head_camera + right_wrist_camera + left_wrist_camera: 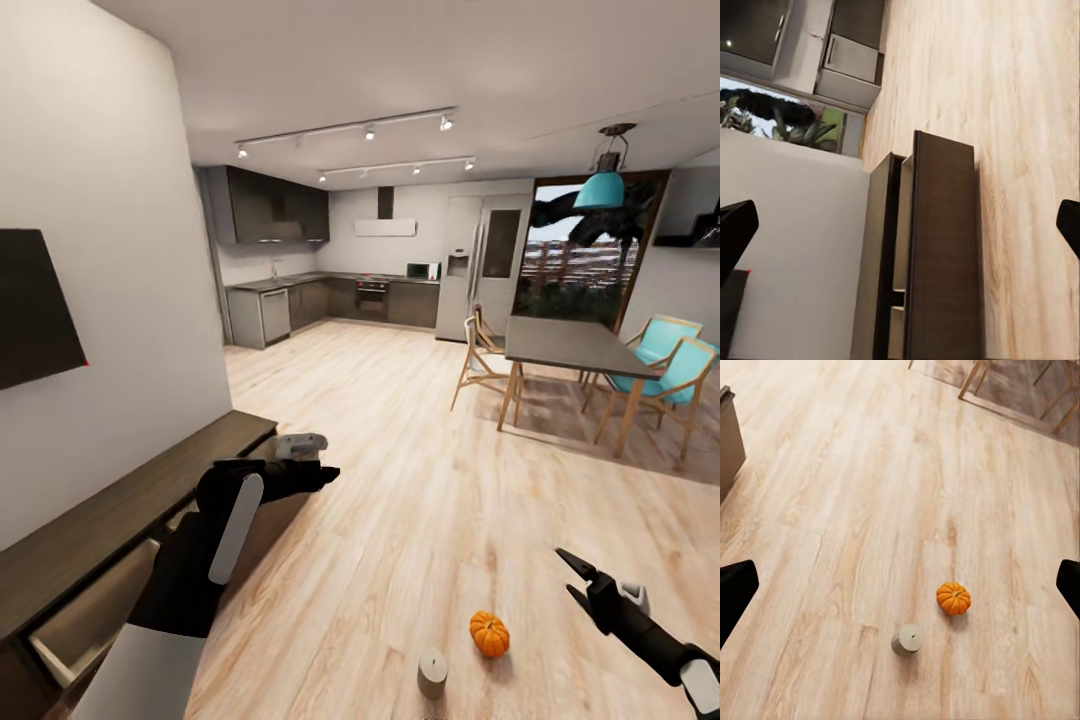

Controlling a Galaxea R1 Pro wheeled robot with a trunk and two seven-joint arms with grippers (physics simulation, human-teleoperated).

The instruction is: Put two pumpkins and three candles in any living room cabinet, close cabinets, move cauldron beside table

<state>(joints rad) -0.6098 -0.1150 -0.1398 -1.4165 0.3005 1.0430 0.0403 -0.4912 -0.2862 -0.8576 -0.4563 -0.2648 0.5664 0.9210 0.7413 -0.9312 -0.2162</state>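
Observation:
One orange pumpkin (489, 633) sits on the wooden floor, and a stubby beige candle (432, 673) stands close beside it. My left wrist view looks down on the same pumpkin (953, 598) and candle (907, 639). The long dark cabinet (130, 495) runs along the left wall, and its near front (85, 615) is pulled open. My left gripper (318, 476) hovers off the cabinet's far end, open and empty. My right gripper (572, 578) is open and empty above the floor, to the right of the pumpkin. In the right wrist view the cabinet (941, 255) has its front ajar. The cauldron is out of view.
A dining table (565, 345) with wooden and teal chairs (665, 375) stands at the right rear. The kitchen counters (330, 300) lie far behind. A dark panel (35, 305) hangs on the left wall. Bare wooden floor (400, 450) stretches between the cabinet and the table.

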